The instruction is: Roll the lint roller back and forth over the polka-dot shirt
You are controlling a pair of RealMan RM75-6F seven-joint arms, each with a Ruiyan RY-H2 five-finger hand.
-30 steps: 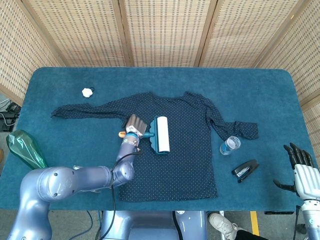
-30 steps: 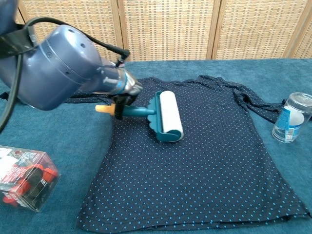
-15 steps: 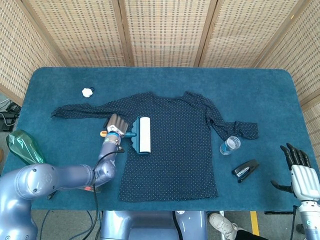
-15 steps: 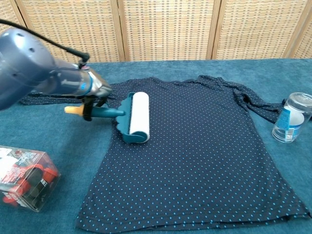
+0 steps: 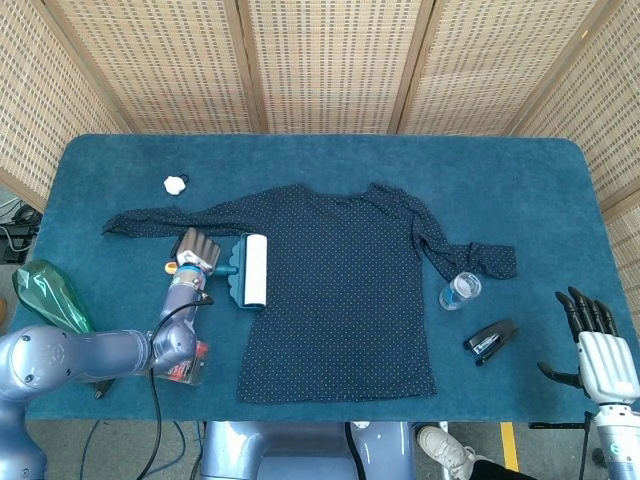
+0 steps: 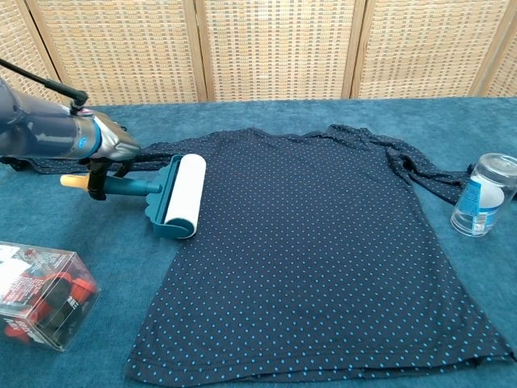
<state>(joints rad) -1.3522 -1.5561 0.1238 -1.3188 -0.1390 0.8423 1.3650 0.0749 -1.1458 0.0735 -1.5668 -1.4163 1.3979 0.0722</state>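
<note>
The polka-dot shirt (image 5: 340, 290) (image 6: 323, 242) lies flat on the blue table, sleeves spread to both sides. A teal lint roller (image 5: 252, 271) (image 6: 179, 196) with a white roll rests at the shirt's left edge, half off the fabric. My left hand (image 5: 196, 253) (image 6: 107, 149) grips its handle, whose orange tip (image 6: 73, 181) pokes out to the left. My right hand (image 5: 592, 338) hovers off the table's right front corner with fingers spread, holding nothing.
A clear bottle (image 5: 460, 291) (image 6: 481, 196) and a black stapler (image 5: 490, 340) lie right of the shirt. A clear box with red contents (image 6: 40, 295) sits front left, a green bag (image 5: 50, 298) at the left edge, a white ball (image 5: 176, 184) at the back left.
My left hand has drawn the lint roller leftward across the shirt, from its middle to the left edge. The right hand has drifted slightly.
</note>
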